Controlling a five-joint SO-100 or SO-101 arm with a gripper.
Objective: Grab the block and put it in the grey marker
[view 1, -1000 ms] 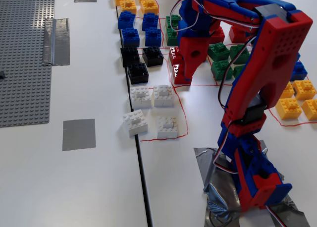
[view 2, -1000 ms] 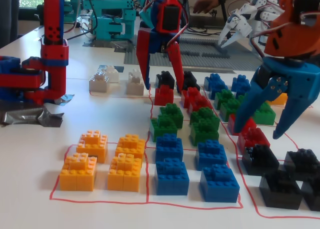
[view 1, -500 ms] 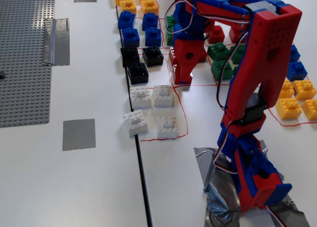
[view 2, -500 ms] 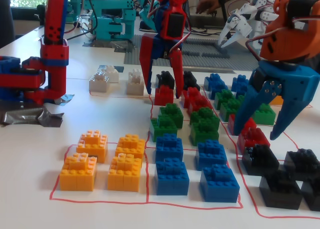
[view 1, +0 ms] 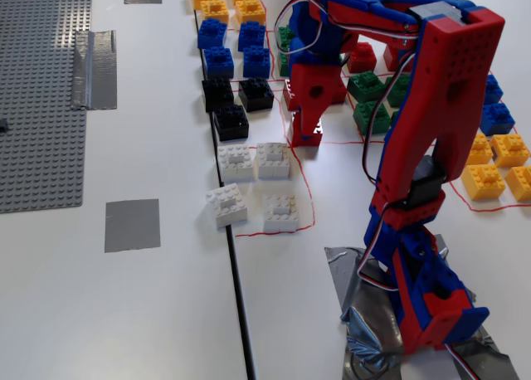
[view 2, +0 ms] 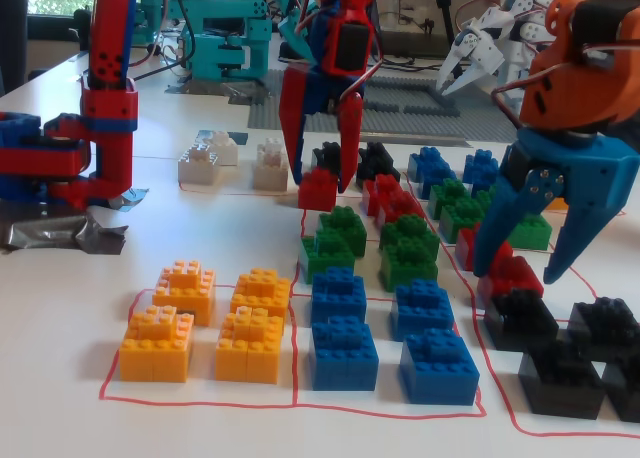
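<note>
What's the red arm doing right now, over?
Gripper shut on the red block, tilted, lifting off the table. Grey marker empty, far side of the black line. White bricks sit between.

Block (view 2: 318, 189) partly behind end effector (view 2: 322, 178)

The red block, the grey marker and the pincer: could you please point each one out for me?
red block (view 2: 318, 190): a fixed view, on its front face.
grey marker (view 1: 132, 225): a fixed view, middle of the tape patch.
pincer (view 2: 322, 183): a fixed view, midway between its fingertips.
</note>
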